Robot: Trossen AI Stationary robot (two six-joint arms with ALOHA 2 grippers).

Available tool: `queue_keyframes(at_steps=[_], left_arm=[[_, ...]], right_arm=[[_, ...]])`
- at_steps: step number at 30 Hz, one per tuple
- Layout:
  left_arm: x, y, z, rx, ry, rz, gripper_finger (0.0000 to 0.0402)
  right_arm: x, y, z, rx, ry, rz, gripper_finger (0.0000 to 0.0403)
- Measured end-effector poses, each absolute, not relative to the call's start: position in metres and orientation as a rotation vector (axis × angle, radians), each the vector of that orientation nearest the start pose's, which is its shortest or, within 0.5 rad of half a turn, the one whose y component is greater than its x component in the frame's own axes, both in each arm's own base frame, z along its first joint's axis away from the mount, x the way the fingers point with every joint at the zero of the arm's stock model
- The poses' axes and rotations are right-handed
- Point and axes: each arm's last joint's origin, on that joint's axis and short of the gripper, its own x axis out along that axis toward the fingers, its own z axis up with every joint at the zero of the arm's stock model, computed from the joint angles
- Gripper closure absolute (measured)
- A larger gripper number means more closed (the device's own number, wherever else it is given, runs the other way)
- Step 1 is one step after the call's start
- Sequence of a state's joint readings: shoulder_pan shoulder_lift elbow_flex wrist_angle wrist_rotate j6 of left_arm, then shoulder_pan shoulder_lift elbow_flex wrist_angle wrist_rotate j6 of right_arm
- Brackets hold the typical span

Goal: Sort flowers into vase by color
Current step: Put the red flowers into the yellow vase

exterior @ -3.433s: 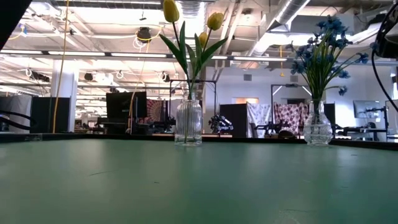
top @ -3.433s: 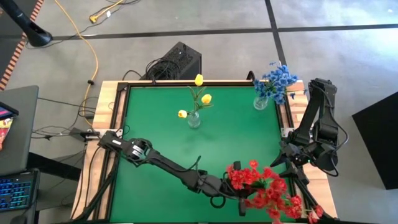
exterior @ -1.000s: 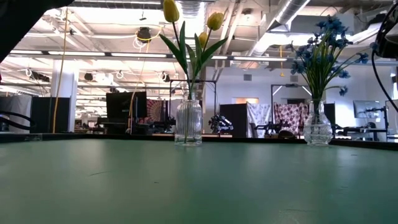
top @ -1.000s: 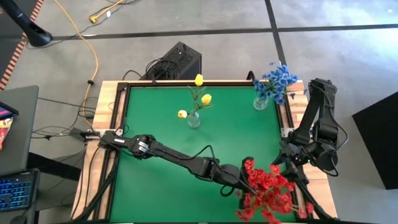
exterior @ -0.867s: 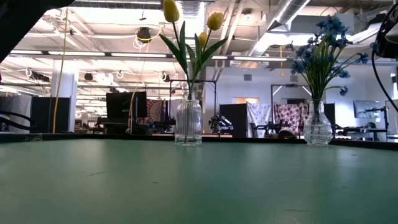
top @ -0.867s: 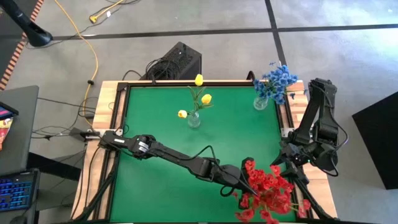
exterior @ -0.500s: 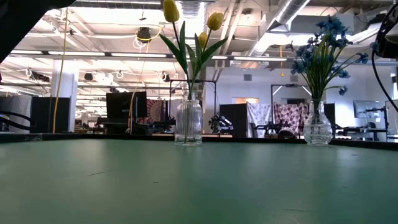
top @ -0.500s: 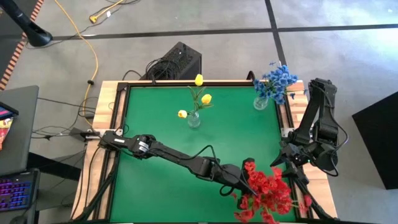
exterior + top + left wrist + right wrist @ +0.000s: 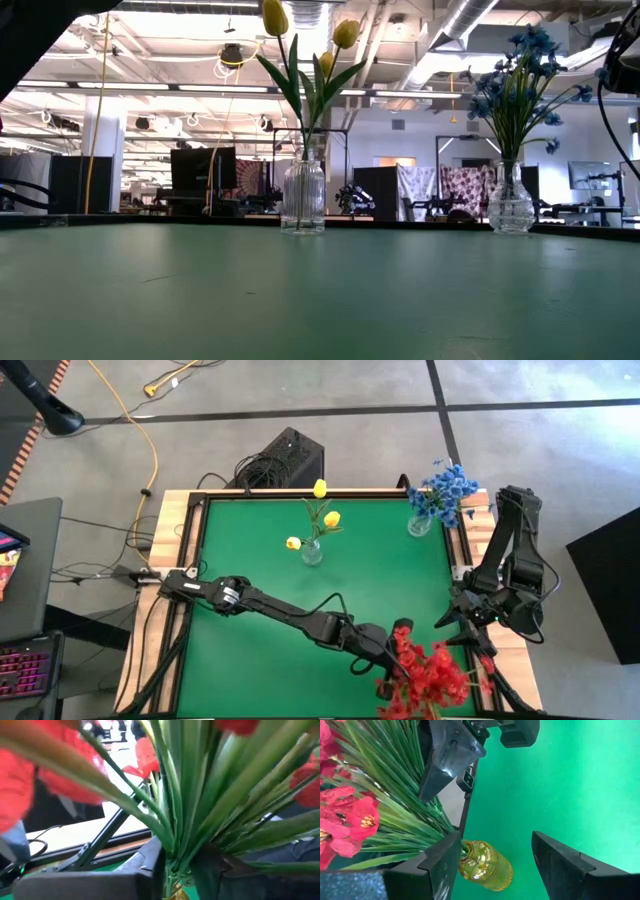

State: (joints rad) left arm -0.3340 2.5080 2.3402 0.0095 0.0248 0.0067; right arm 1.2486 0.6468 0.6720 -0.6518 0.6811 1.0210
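Three vases [image 9: 303,196] — yellow, blue, red flowers [image 9: 432,675] — left gripper [image 9: 451,757] loosening, right gripper [image 9: 510,865] open.

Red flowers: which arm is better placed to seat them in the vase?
Left: left hand is at the red flowers' stems, already in the yellow vase; right hand sits open beside it.

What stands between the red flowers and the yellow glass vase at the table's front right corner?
Nothing visible does. The red flowers have their green stems in the neck of the yellow glass vase, with the left gripper at the stems just above it. The right gripper waits open beside the vase.
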Motion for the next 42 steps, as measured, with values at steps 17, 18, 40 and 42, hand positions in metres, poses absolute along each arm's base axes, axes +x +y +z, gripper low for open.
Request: queue_keyframes(at_steps=[17,18,40,42], left_arm=[[0.545,-0.189,0.271,0.038,0.175,-0.462,0.0233],[0.545,-0.186,0.270,0.028,0.186,-0.457,0.0233],[0.521,-0.157,0.319,0.052,0.303,-0.457,0.0127],[0.516,-0.153,0.327,0.060,0.324,-0.454,0.0125]], right_arm=[[0.056,0.096,0.282,0.519,0.547,0.278,0.0132],[0.056,0.094,0.282,0.525,0.543,0.272,0.0132],[0.059,0.078,0.279,0.513,0.541,0.176,0.0132],[0.058,0.077,0.279,0.506,0.545,0.172,0.0132]])
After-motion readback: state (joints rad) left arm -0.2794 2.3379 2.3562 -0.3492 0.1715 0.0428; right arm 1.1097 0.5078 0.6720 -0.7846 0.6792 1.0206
